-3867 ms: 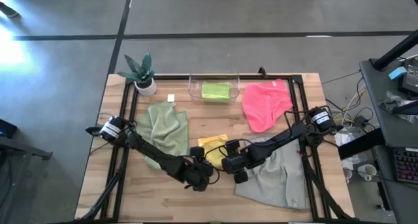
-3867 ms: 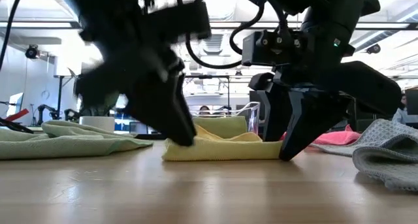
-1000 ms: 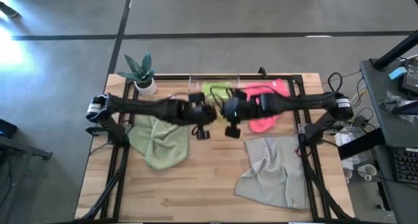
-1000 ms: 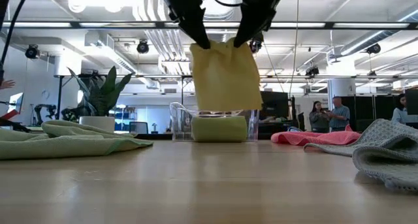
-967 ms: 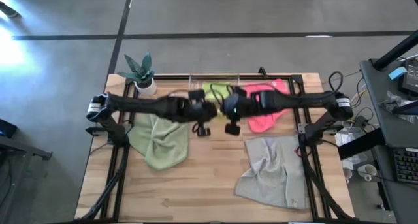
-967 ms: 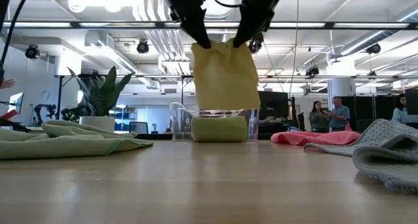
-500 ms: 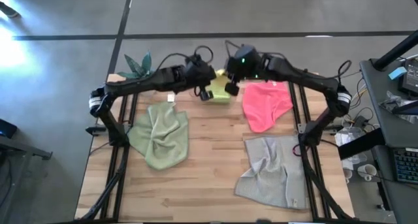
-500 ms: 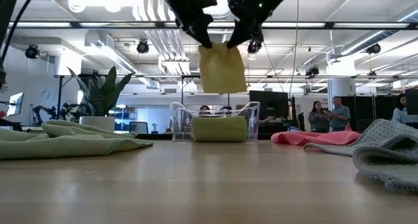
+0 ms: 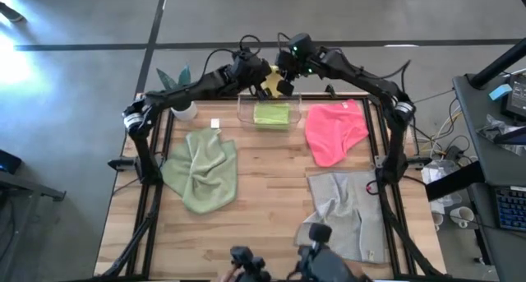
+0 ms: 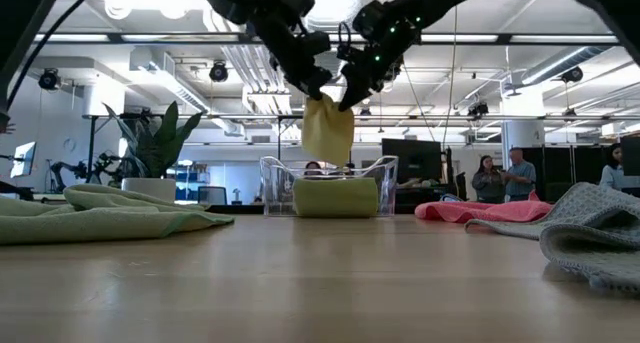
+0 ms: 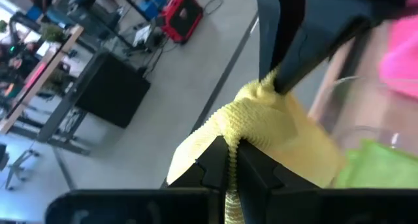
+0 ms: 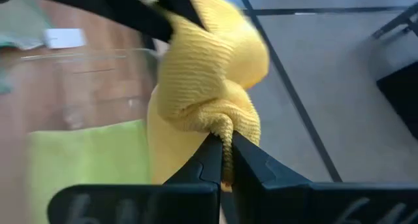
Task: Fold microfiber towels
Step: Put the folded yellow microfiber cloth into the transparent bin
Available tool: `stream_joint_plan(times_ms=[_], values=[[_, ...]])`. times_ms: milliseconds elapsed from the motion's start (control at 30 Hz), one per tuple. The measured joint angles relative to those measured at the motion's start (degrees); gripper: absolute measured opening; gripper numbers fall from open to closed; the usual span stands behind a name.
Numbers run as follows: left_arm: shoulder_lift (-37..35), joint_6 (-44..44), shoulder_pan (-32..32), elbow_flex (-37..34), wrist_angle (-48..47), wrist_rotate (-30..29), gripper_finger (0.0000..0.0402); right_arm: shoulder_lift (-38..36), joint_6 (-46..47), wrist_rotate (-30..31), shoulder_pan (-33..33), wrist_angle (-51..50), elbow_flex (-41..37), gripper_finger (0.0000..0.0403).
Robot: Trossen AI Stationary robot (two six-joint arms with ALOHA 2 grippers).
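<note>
The yellow towel [image 10: 327, 129] is held bunched, hanging lengthwise downward above the clear bin [image 10: 329, 187]. It is pinched from opposite sides by the closed fingers of the left gripper [image 9: 253, 76] and right gripper [image 9: 282, 74]. Only the wrist views show this pinch closely. A folded lime green towel [image 9: 271, 114] is contained in the bin at the table's [image 9: 263, 233] far edge.
</note>
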Motion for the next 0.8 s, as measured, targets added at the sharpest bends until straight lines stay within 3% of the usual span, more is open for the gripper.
stream_joint_plan(times_ms=[233,400,600,800], values=[[3.4,0.5,3.6,0.0,5.6,0.4,0.0008,8.1,-1.5,-0.2,-3.5,-3.1,11.1,0.0008],[4.7,0.3,5.6,0.0,8.9,4.1,0.0008,13.2,-1.7,-0.2,-6.0,-6.7,18.5,0.0008],[6.3,-0.1,6.1,-0.7,5.5,9.9,0.0008,17.2,-2.5,-0.7,-8.0,-13.7,22.5,0.0008],[6.2,-0.2,5.8,-1.0,-7.1,14.0,0.0008,18.7,-2.6,-6.9,-7.5,-23.5,22.5,0.0008]])
